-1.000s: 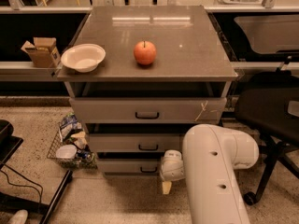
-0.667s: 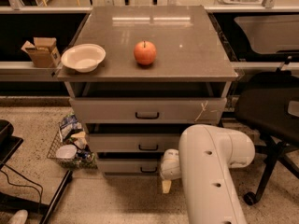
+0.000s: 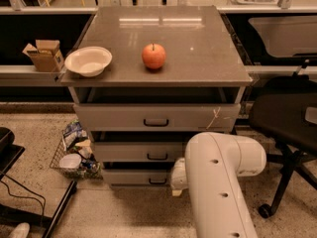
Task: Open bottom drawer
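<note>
Camera view, down low at the foot of the cabinet. Looking at the bottom drawer (image 3: 130, 177): lowest of three grey fronts, tucked under the middle drawer (image 3: 133, 151), seemingly not yet pulled out. Small black handle (image 3: 158, 181) dead centre on its front. Just right of that handle, the gripper (image 3: 177, 178), close against the drawer front and mostly masked by the big white arm (image 3: 218, 182). Half open and closing; cannot tell whether touching the handle or merely beside it. Reads as the reach-and-grasp step, with the pull not begun. Next, most likely: settle onto the handle, clamp, then draw straight back and level, away from the cabinet. Up top and well out of the way: an apple (image 3: 154, 56) and a white bowl (image 3: 88, 60) on the cabinet top (image 3: 198, 48).
</note>
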`<action>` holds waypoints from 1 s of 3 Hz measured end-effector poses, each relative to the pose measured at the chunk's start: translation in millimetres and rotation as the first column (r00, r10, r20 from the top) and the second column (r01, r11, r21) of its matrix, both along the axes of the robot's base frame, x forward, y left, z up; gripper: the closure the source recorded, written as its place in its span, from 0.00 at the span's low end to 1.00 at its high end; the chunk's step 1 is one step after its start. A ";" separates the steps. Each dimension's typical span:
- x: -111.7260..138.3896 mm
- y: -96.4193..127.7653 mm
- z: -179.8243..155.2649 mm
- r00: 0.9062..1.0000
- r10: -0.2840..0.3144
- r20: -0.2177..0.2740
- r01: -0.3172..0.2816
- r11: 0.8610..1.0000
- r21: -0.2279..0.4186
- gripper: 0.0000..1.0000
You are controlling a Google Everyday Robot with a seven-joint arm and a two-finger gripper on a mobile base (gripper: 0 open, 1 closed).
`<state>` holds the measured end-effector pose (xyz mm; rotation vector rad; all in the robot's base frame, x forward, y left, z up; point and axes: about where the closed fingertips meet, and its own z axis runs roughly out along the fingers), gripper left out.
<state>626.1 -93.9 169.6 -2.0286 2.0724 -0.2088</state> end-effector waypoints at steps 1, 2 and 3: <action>-11.1 -3.6 0.8 0.999 0.016 -0.031 -0.017 1.000 -0.022 0.65; -10.3 -3.6 6.9 0.999 0.016 -0.031 -0.017 1.000 -0.022 0.87; -10.3 -3.6 15.1 0.999 0.016 -0.031 -0.017 1.000 -0.022 1.00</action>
